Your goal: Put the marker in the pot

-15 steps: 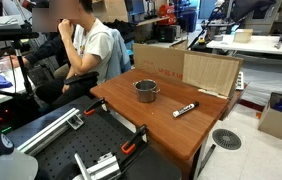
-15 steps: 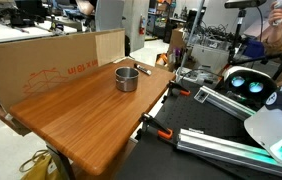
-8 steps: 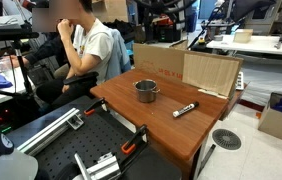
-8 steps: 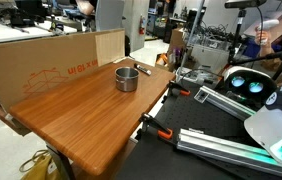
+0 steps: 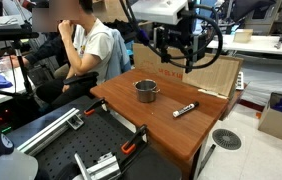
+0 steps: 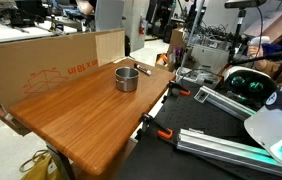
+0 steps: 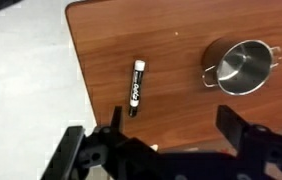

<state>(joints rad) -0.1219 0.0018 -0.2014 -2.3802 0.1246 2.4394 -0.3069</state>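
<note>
closest to the wrist camera we see the end effector (image 7: pixel 166 150), its two dark fingers (image 7: pixel 89 150) spread wide with nothing between them, hanging over the counter (image 7: pixel 181 30). just beyond the fingers the marker (image 7: pixel 136 86) lies flat on the wood, black with a whitish band, near the counter's edge and the pale floor (image 7: pixel 21 80). further across that view, well apart from the marker, the pot (image 7: pixel 243 66) stands upright, its mouth open to us and bare metal inside.

in an exterior view the nearest thing is an orange-tipped clamp (image 5: pixel 131 146) at the counter's front edge. then comes the marker (image 5: pixel 185 108), lying on the wood outside the pot (image 5: pixel 146 91), which stands a little further back. above them the end effector (image 5: pixel 177 55) hangs in the air, clear of both and blurred. behind the counter stands a cardboard box (image 5: pixel 209 70), and a seated person (image 5: pixel 81 45) is beyond the far corner.

in an exterior view the pot (image 6: pixel 127 78) stands on the far part of the counter (image 6: pixel 81 120), before the cardboard box (image 6: pixel 51 62). we can make out the marker just beyond the pot.
</note>
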